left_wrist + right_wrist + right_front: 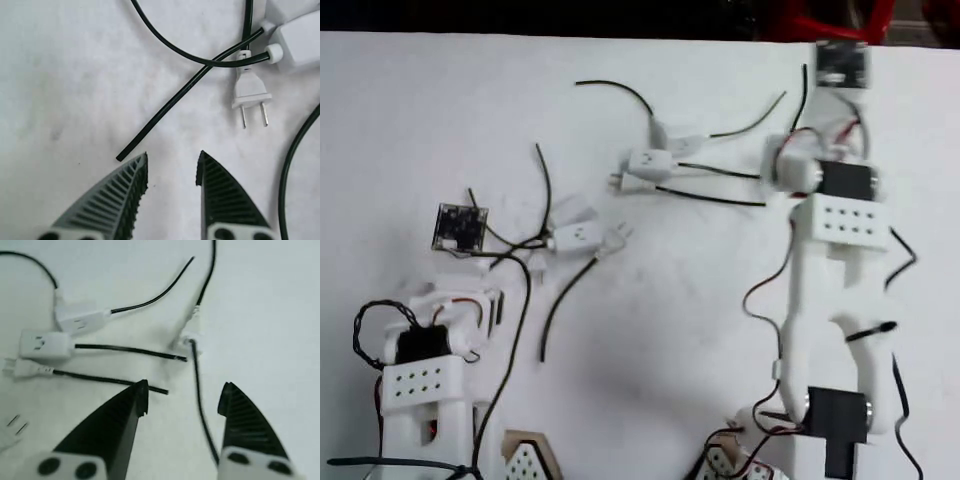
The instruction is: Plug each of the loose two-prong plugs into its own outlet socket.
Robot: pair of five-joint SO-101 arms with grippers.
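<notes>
We find no words, numbers, labels or signs that we can read. A small dark circuit board (459,227) near one arm bears tiny marks too fine to make out. A white socket block (578,236) shows only plain slots.

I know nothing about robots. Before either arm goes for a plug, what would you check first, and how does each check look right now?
1. Left gripper open and empty: ok.
2. Right gripper open and empty: ok.
3. Two-prong plug lying loose, prongs uncovered: ok.
4. That plug in line with the left gripper's gap: not ok, it lies off to one side.
5. Way to the plug free of cord: not ok, a black cord ends just ahead of the left gripper.
6. Outlet socket slots turned toward the plug: cannot tell.
</notes>
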